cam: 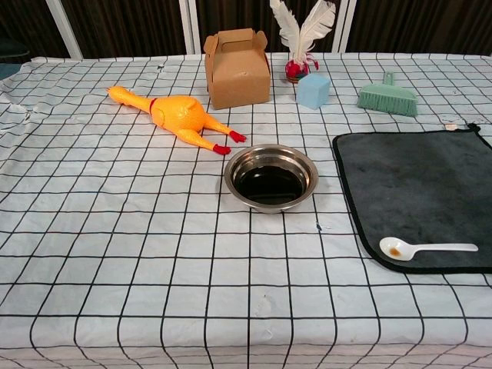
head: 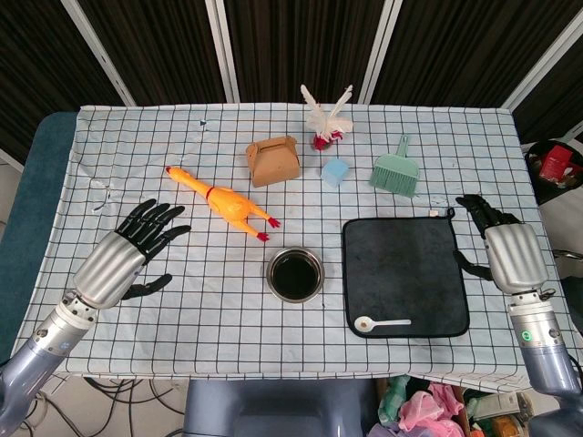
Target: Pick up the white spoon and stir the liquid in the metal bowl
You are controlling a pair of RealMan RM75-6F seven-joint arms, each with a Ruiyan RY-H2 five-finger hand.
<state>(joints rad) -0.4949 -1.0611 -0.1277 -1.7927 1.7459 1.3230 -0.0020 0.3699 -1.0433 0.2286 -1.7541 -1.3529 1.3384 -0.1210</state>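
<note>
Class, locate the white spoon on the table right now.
The white spoon lies on the near edge of the dark grey mat, right of the metal bowl, bowl end pointing left; neither hand touches it.

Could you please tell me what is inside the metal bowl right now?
The metal bowl holds dark liquid and nothing else visible. The liquid is opaque, so the bowl's bottom cannot be seen.

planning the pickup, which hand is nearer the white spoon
Right. The right hand hangs open at the table's right edge, just beyond the dark mat that holds the white spoon. The left hand is open at the far left, past the metal bowl.
</note>
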